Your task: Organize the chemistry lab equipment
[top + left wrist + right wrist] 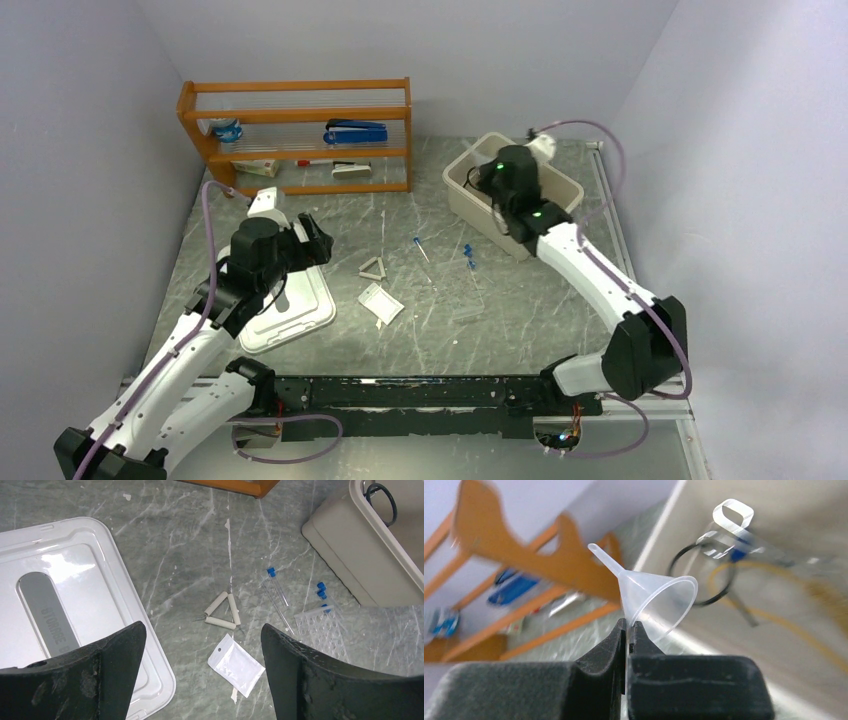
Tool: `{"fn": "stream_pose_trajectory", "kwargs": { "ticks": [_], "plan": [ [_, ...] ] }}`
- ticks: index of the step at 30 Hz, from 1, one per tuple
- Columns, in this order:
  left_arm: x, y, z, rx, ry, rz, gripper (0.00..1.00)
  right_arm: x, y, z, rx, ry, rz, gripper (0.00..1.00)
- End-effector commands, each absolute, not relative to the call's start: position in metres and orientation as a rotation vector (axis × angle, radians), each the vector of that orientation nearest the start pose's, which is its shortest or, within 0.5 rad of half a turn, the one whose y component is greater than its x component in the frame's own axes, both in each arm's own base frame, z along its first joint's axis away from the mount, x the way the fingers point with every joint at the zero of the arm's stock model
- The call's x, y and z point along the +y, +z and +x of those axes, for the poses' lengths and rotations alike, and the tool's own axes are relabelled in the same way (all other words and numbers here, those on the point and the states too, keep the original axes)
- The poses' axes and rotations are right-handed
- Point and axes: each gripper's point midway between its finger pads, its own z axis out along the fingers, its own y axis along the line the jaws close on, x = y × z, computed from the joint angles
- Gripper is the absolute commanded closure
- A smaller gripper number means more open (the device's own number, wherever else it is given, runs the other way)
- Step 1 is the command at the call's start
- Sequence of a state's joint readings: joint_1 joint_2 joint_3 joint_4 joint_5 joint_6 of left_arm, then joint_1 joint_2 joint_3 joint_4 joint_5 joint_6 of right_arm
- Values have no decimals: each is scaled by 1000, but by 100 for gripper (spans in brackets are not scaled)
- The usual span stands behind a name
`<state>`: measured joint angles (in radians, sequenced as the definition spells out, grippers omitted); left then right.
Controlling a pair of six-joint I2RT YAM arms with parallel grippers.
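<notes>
Right gripper [629,630] clamped on funnel [656,600] rim: light, thin, slippery plastic; would likely flex. Left gripper [202,632] jaws stood apart, empty.

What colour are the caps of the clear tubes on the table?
The caps are blue, clearest in the left wrist view.

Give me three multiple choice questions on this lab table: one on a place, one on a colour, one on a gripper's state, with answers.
1. Where is the triangle? A in a drawer; B on the table beside the white packet; C on a hook.
2. The tube caps are: A blue; B red; C green.
3. The jaws of the right gripper are: A wide open; B shut on nothing; C shut on a clear funnel.
Answers: B, seen in the left wrist view; A, every cap shows blue; C, they pinch the funnel.
</notes>
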<state>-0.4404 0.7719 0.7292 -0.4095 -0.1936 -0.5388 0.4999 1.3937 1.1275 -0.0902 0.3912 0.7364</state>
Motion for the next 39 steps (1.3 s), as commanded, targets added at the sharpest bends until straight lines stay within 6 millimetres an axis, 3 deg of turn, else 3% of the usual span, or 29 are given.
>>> {"fn": "stream_pose_trajectory", "kwargs": {
  "ticks": [1,5,10,13,16,19,23,29,32,36,39],
  "plan": [
    [-120,213,268,2007,-478,-196,11,97,251,414,1864,262,559,100],
    [-129,210,270,2022,-513,-170,12,41,245,415,1855,156,619,100],
    [-133,208,268,2042,-525,-142,12,7,213,417,1971,80,629,100],
    [-134,207,268,2047,-530,-140,11,3,193,419,2036,110,583,100],
    [-144,210,267,2041,-579,-76,11,13,173,423,2129,134,474,100],
    [-153,210,266,2054,-624,-41,12,7,156,427,2172,75,458,100],
    [-151,206,270,2075,-598,-65,12,2,132,437,2207,22,458,100],
    [-154,207,273,2081,-600,-56,11,-21,130,443,2188,-151,440,94],
    [-155,206,276,2082,-599,-61,11,-31,133,439,2187,-220,454,84],
    [-156,210,279,2080,-598,-55,12,-18,147,437,2174,-190,430,64],
    [-155,215,283,2072,-583,-46,11,-4,166,435,2157,-172,409,62]
  ]
}}
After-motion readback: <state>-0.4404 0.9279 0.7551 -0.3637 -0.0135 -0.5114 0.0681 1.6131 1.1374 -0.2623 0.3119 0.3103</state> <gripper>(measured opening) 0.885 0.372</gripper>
